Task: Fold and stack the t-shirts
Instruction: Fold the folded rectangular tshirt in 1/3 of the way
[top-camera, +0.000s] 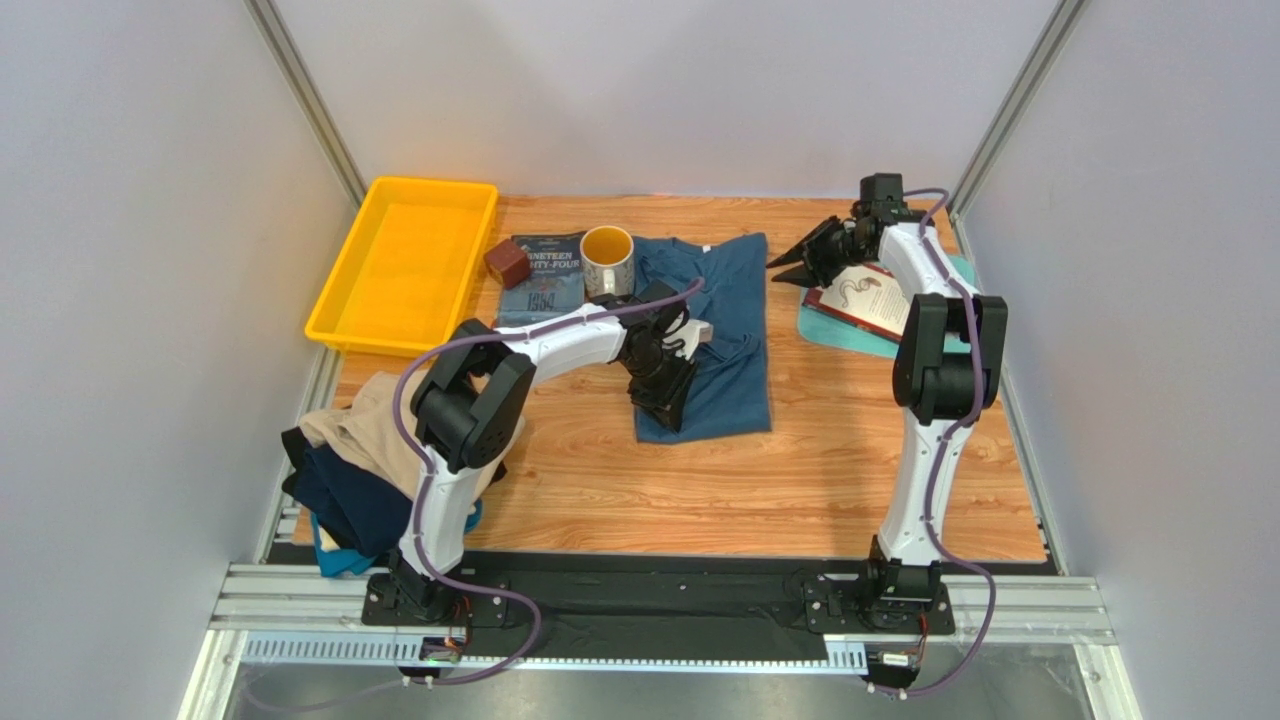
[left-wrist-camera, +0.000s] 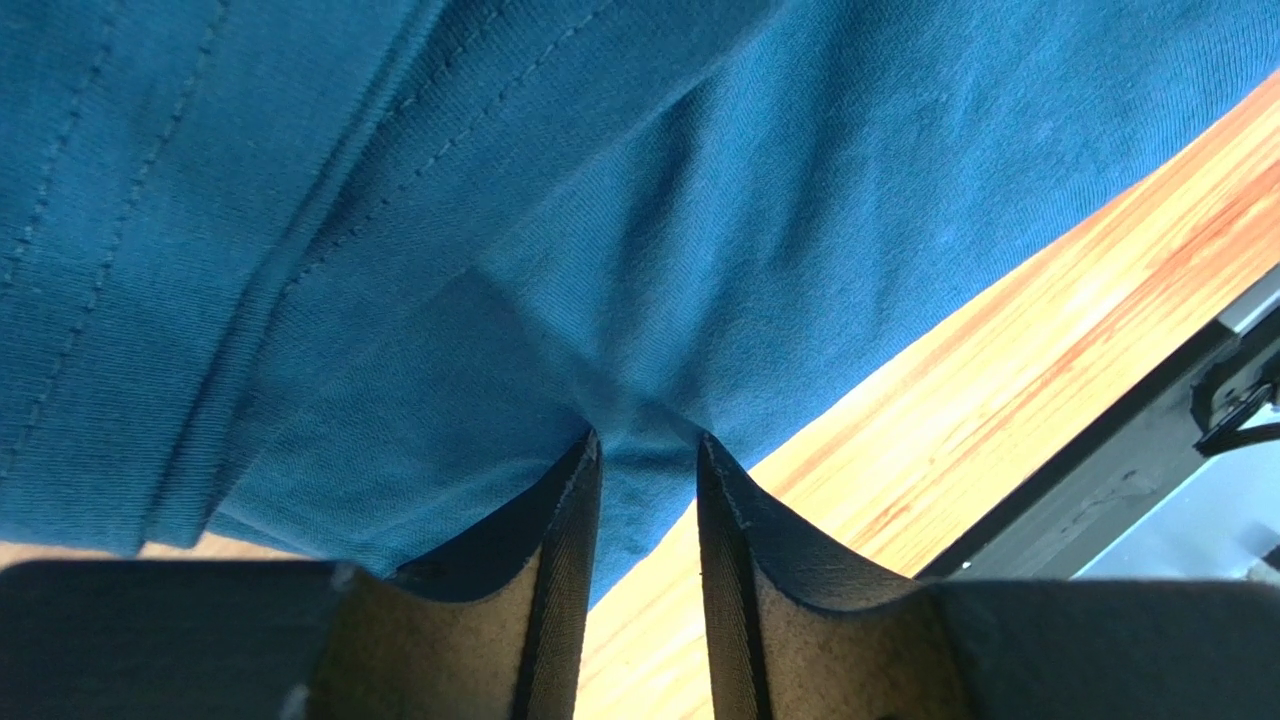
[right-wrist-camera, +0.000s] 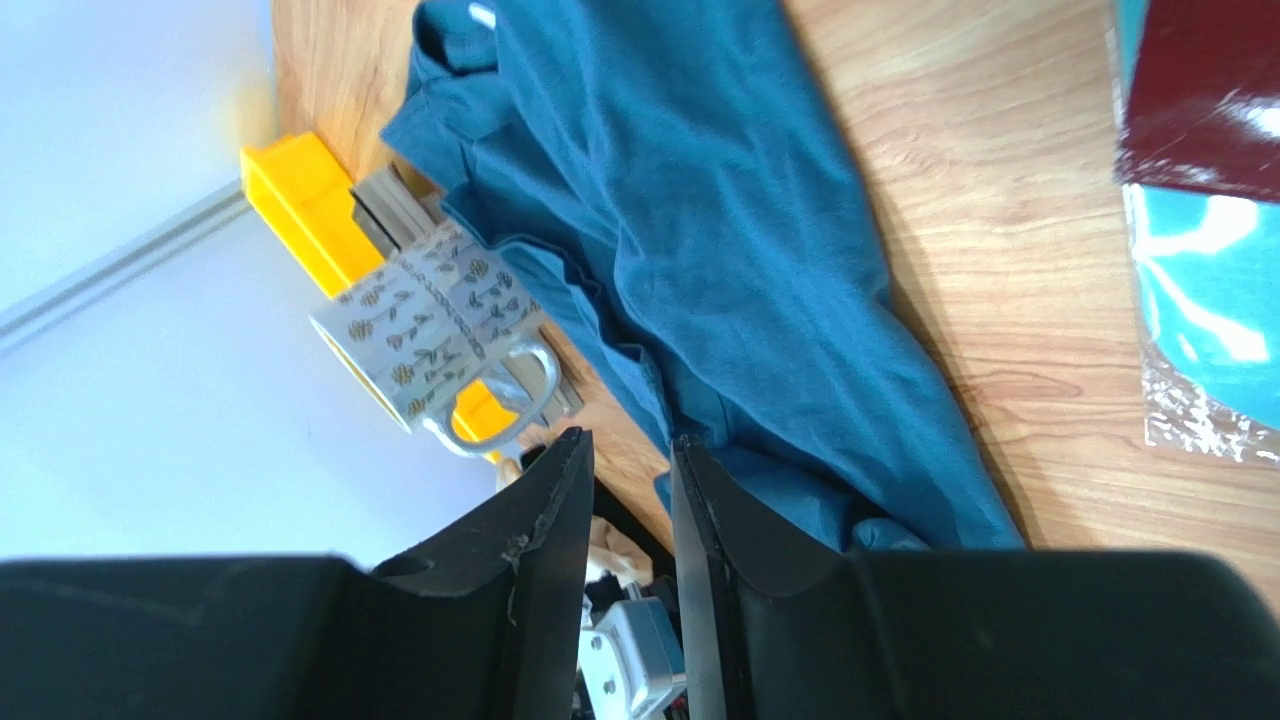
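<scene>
The left gripper (left-wrist-camera: 648, 443) opens at the teal shirt (top-camera: 729, 300) near the mug (top-camera: 607, 258); best lift slowly, clear of that mug. The right gripper (right-wrist-camera: 631, 443) hangs parted, empty.

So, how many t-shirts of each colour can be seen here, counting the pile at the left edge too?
teal shirt: 1
beige shirt: 1
navy shirt: 1
light blue shirt: 1
Total: 4
</scene>
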